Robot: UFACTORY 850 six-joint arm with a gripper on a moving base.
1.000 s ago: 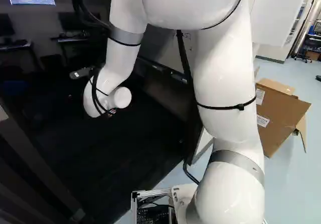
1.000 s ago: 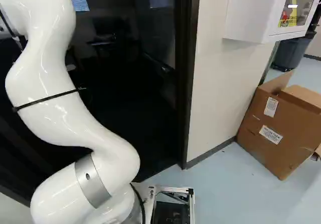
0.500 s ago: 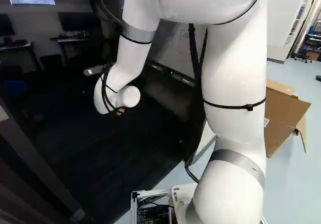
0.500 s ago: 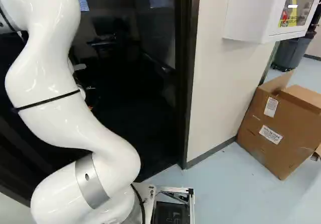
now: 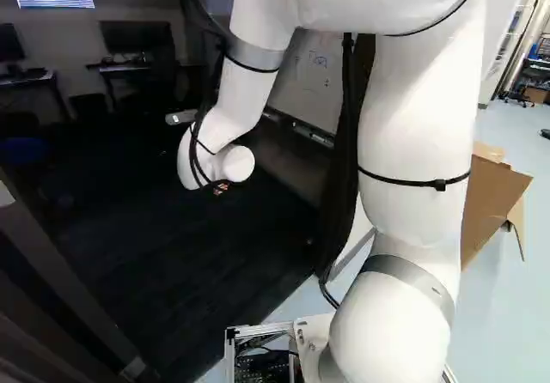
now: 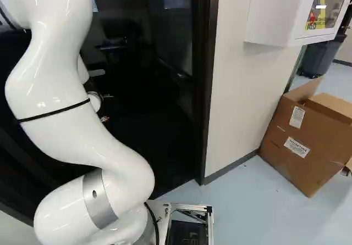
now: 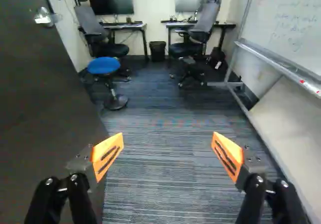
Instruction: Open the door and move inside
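Here, the white, jointed metal arm (image 5: 417, 142) arches up and reaches ahead into the dim room. The flat, dark grey door (image 7: 40, 98) stands open beside the black two-fingered gripper (image 5: 221, 189), whose orange pads (image 7: 108, 156) are spread wide. A shiny metal handle (image 7: 44, 18) sits near the door's edge.

base views: dim room (image 5: 172, 254) | bright floor (image 6: 253, 206) | glossy highlights on arm (image 5: 417, 142)

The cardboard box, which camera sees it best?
The right base view: the box shows nearly whole, with two white labels on its side. The left base view shows only part, because the arm covers the labels. The wrist view doesn't show it.
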